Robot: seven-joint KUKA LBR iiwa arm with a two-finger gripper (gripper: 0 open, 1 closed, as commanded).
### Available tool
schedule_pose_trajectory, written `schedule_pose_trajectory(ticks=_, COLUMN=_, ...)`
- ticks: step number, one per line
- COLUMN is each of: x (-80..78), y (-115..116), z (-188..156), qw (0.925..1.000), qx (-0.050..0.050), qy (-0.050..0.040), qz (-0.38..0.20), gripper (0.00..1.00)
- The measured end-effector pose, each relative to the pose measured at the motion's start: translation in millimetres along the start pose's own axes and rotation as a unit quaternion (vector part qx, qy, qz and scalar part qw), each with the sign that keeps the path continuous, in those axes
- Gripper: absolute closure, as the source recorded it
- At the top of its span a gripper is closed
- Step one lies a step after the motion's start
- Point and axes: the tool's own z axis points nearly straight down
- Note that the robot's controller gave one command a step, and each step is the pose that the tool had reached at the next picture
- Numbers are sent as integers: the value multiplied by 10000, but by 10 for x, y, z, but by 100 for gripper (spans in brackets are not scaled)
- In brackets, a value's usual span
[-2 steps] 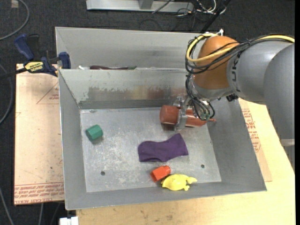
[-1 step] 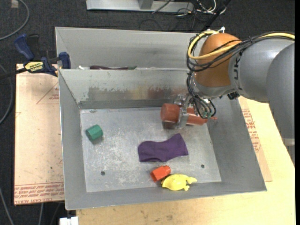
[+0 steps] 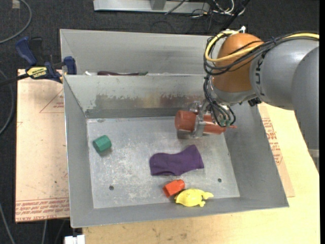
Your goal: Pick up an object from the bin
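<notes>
My gripper (image 3: 197, 127) is at the back right of the bin, below the orange-domed wrist. Its fingers are closed on a red-orange chunky object (image 3: 185, 121), which sticks out to the left of the fingers and shows again as a thinner red part on their right. A purple cloth (image 3: 176, 162) lies crumpled on the floor just in front of the gripper.
A small green block (image 3: 102, 144) sits at the left of the bin. Near the front wall lie a small orange block (image 3: 174, 187) and a yellow toy (image 3: 192, 197), side by side. The arm enters over the bin's right wall.
</notes>
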Motion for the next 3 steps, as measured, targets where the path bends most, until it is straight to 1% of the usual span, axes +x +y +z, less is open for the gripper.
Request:
schedule_pose_trajectory(ticks=2, x=-17, y=1, z=-168, qw=10000, qx=1, qy=-27, qz=-2, gripper=100)
schedule_pose_trajectory(ticks=3, x=-7, y=2, z=-224, qw=10000, qx=-1, qy=-4, qz=-2, gripper=100)
